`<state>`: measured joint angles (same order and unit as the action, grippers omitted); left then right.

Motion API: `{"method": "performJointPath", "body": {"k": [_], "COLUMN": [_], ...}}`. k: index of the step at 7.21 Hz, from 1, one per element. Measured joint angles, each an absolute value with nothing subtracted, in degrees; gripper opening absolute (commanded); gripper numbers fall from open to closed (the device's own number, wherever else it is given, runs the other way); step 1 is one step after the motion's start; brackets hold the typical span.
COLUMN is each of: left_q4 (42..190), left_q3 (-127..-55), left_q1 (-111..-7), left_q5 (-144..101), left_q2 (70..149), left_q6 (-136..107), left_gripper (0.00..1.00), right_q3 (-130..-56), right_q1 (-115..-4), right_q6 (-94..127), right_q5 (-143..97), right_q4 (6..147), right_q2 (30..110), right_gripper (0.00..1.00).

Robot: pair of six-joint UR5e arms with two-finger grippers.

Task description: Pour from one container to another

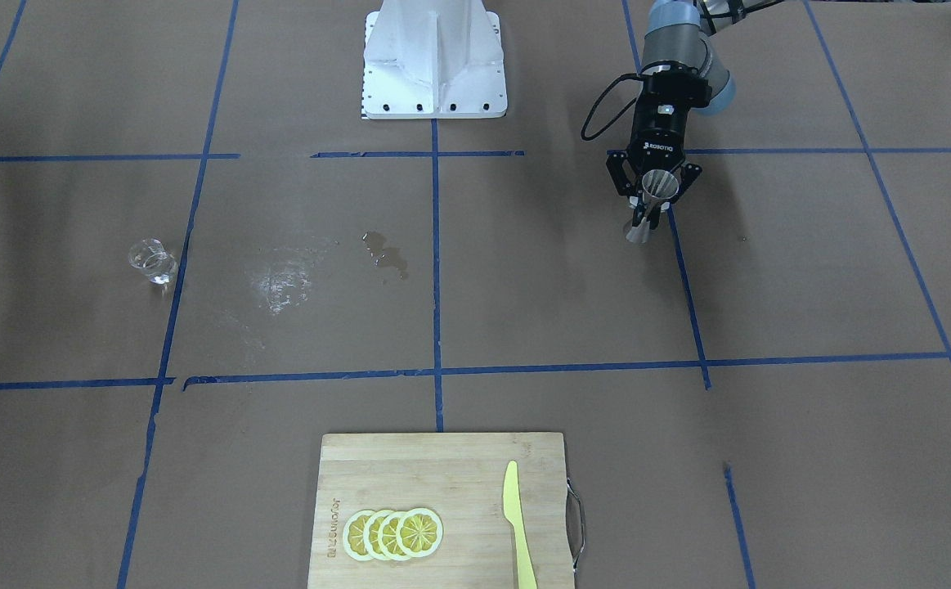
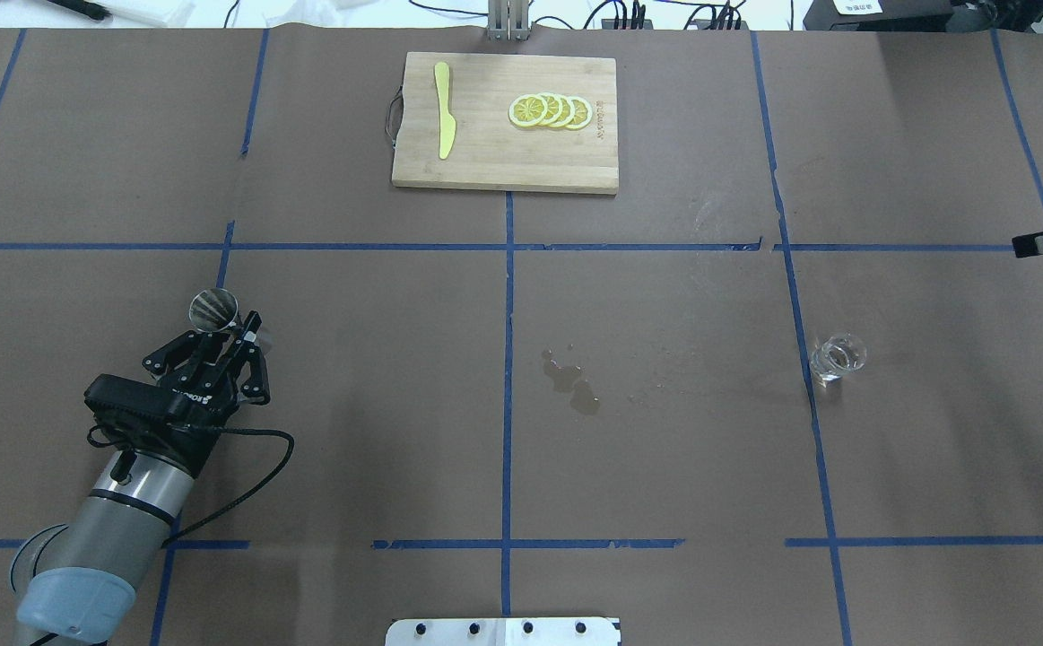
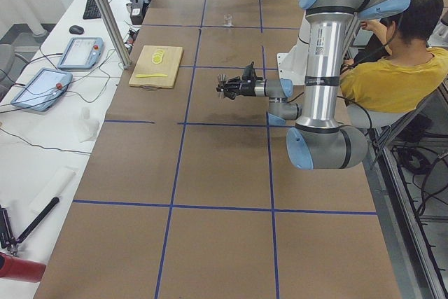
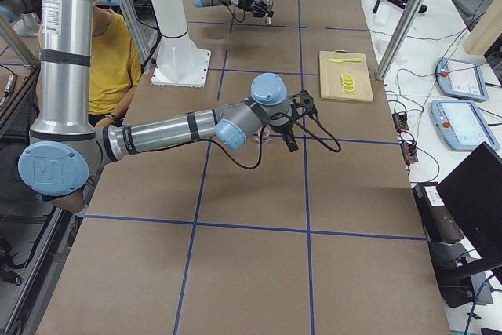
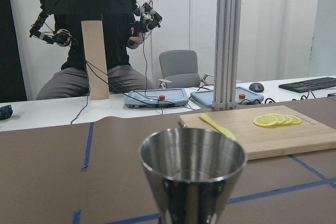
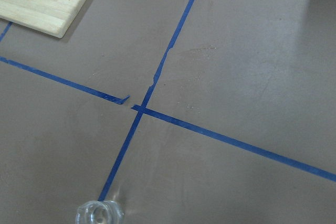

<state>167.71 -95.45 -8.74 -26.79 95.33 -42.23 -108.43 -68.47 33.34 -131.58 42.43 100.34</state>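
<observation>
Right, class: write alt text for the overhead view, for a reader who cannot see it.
At lower left, the robot's left pincer grips a metal jigger. A small clear glass stands far to the right, a puddle between them; a cutting board at the top holds a yellow knife and lemon slices.

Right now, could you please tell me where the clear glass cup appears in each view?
Front-facing: glass cup, left, beside a blue tape line.
Overhead: right side.
Exterior left: far end, near the top.
Exterior right: near the centre; the right arm partly covers it.
Left wrist: not in it.
Right wrist: bottom edge, left.
Shared landmark: the cutting board with lemon slices.
</observation>
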Motion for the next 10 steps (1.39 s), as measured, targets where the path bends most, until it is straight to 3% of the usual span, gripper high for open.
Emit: {"method": "performJointPath", "body": {"k": [3, 10], "left_q4": [167.6, 167.5], "left_q3": [-95.2, -95.0], "left_q1": [-9.5, -9.6], "left_q5": [-27.0, -27.0], "left_q2": [96.3, 99.5], "left_q6": [-41.1, -41.0], "left_gripper": [0.0, 0.0], "right_q3": [-109.8, -113.2], "right_q1": [-56.7, -17.0], "right_q6": [44.9, 58.7], "right_q5": [-115.9, -51.5], "right_q4": [29.4, 26.4], "right_q2": [105.2, 110.6], "right_gripper": [1.0, 1.0]}}
